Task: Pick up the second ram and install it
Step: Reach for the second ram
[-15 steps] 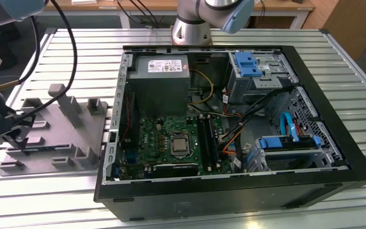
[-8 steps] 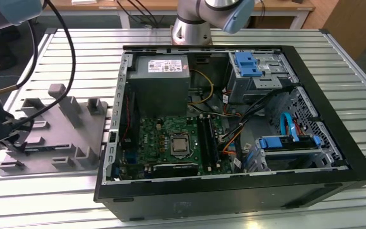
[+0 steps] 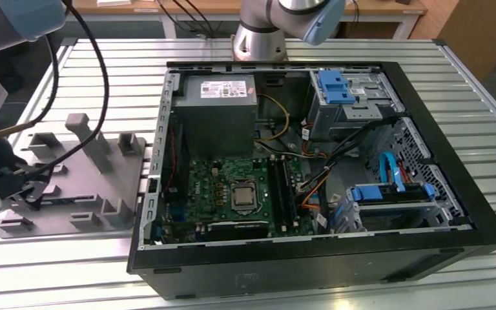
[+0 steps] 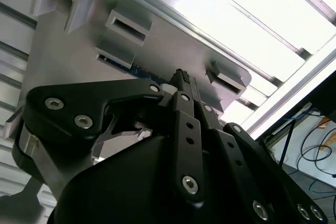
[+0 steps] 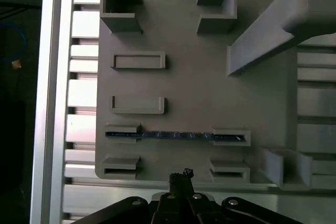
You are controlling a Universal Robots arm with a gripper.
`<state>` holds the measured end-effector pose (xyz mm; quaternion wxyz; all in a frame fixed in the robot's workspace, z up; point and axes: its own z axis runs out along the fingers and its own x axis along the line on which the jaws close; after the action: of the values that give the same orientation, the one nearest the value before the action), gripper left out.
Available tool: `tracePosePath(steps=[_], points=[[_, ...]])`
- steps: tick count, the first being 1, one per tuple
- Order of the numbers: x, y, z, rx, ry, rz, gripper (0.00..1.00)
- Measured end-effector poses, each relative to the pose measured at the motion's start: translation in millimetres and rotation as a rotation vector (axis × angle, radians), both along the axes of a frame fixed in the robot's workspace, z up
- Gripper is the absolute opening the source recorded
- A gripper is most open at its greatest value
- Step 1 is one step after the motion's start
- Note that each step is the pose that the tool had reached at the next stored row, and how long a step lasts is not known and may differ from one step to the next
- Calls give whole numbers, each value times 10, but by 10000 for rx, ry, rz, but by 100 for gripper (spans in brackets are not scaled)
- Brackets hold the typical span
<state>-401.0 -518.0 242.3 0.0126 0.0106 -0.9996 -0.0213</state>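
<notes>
- The black two-finger gripper has its tips pressed together with nothing between them. It hovers over the rim of the flat grey moulded holder tray. In the exterior view that tray sits in the lower left of the frame, on the ribbed aluminium table.
- The second ram is a thin, long, dark blue-green circuit-board stick. It stands on its long edge in the tray, each end seated in a raised grey slotted block. The gripper is near it but apart.
- Its long axis runs parallel to the tray rim nearest the gripper. I see it edge-on in the first wrist view, so its flat faces look toward and away from the tips.
- The gripper's links fan out along that same line, so I judge its closing direction runs down the stick's length, not across its thickness. A good grasp calls for spread fingers, a quarter turn of the wrist, and centring over the stick's middle.
- I'd pinch the flat faces squarely and lift straight out of the blocks, because a tilted pull could bind it.
- The open black computer case, with its green motherboard, lies centre frame in the exterior view, right beside the tray.
</notes>
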Motion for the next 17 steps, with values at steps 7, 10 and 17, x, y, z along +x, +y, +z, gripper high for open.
tracePosePath(steps=[7,10,17], points=[[39,38,-87,170,2,-9,10],[51,80,-121,57,0,-36,10],[57,173,-227,-40,1,-196,10]])
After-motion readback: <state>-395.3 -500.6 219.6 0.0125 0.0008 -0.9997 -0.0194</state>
